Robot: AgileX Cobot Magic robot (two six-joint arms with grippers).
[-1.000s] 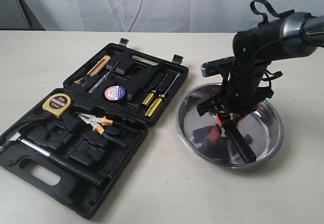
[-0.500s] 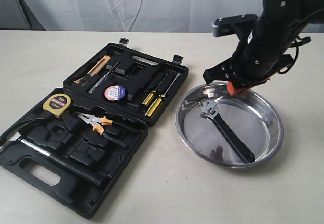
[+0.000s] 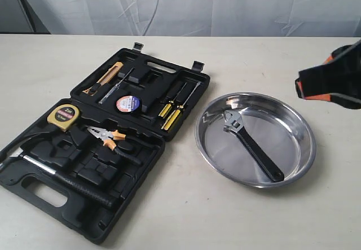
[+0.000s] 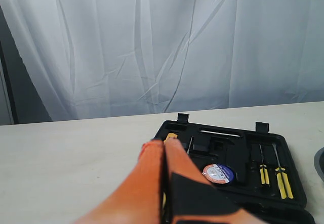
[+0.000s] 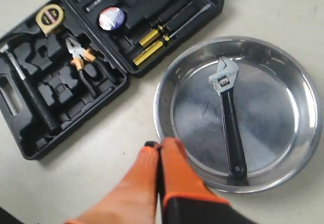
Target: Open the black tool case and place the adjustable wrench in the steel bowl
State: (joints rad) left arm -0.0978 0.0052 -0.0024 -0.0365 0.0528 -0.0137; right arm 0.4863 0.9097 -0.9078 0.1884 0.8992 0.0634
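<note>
The black tool case [image 3: 132, 168] lies open on the left of the table, lid [image 3: 152, 69] folded back. To its right stands the steel bowl [image 3: 290, 127]. The adjustable wrench [image 3: 252, 144] rests flat inside it, silver head toward the case. My right gripper [image 3: 302, 86] hovers blurred at the right edge, above and beside the bowl. In the right wrist view its orange fingers [image 5: 159, 145] are shut and empty, high over the bowl's rim [image 5: 164, 128] and the wrench [image 5: 229, 115]. My left gripper [image 4: 163, 143] is shut and empty, raised, facing the case [image 4: 233, 155].
In the case sit a yellow tape measure [image 3: 64, 114], orange-handled pliers [image 3: 107, 135], a black-handled hammer [image 3: 62, 174], yellow-tipped screwdrivers [image 3: 172, 109], a utility knife [image 3: 104, 76] and a tape roll [image 3: 128, 103]. A white curtain hangs behind the table.
The right gripper was low in the bowl at the wrench, then rose and pulled away to the right. The wrench stays lying in the bowl.
</note>
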